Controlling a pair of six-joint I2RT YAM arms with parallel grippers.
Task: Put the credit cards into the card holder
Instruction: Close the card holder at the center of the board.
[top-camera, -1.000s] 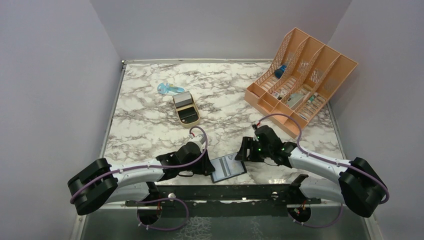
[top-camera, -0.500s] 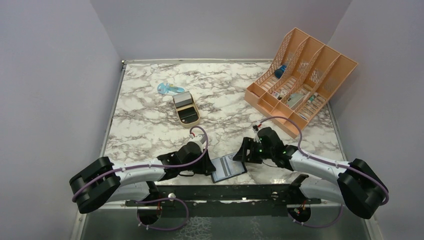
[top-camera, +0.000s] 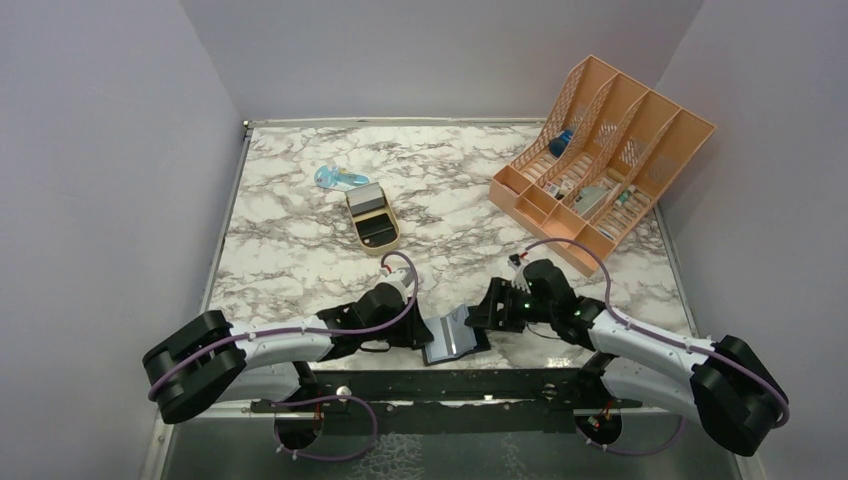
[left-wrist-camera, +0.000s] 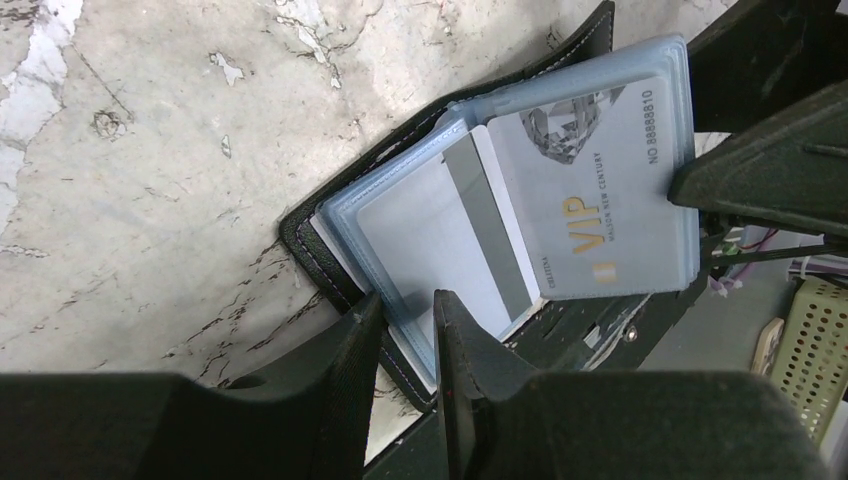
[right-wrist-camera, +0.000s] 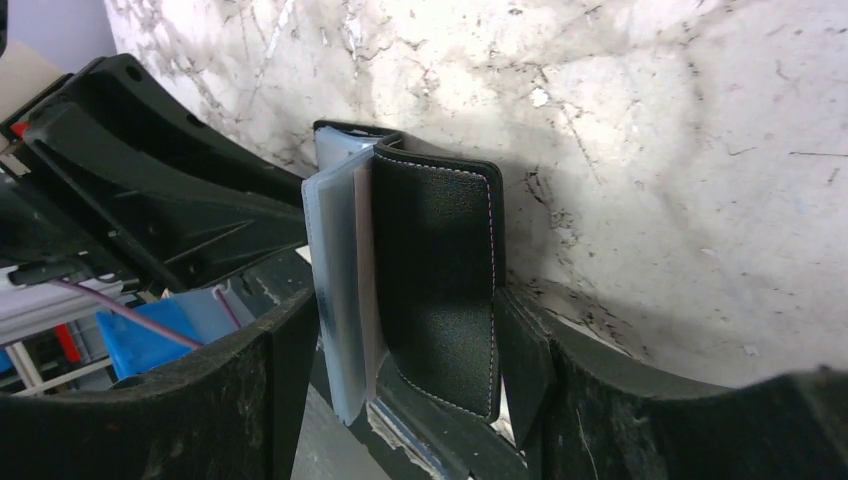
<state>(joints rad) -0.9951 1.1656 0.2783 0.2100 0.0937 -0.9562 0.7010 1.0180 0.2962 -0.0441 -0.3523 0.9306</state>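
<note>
Top external: shows the left claw (top-camera: 412, 330) and the right claw (top-camera: 488, 315) low over the near edge of the tabletop (top-camera: 300, 250), with the card holder (top-camera: 450, 335) caught between them, half folded and tilted up. Finds nothing thin and pale lying loose around either claw. Places a gold tin (top-camera: 372, 218) well beyond the left claw, dark inside; cannot tell of anything left in it. Places a peach desk organizer (top-camera: 600, 150) far beyond the right claw.

Left wrist: looks past two nearly closed fingers (left-wrist-camera: 350, 350) resting on the near edge of the card holder, its blue-grey sleeves fanned open just ahead of the left claw. Shows two credit cards (left-wrist-camera: 590, 200) already seated in those sleeves, one marked VIP, one turned to its magnetic stripe. Catches the dark right claw at the holder's far side.

Right wrist: frames the black outer flap of the card holder lying on the tabletop between widely spread fingers, one against the leather, the other against the clear sleeves. Judges this a grip across the fold.

Reads as close to finished: cards in, holder partly folded. Leaves closing it flat, plus any card possibly hidden in the tin.
</note>
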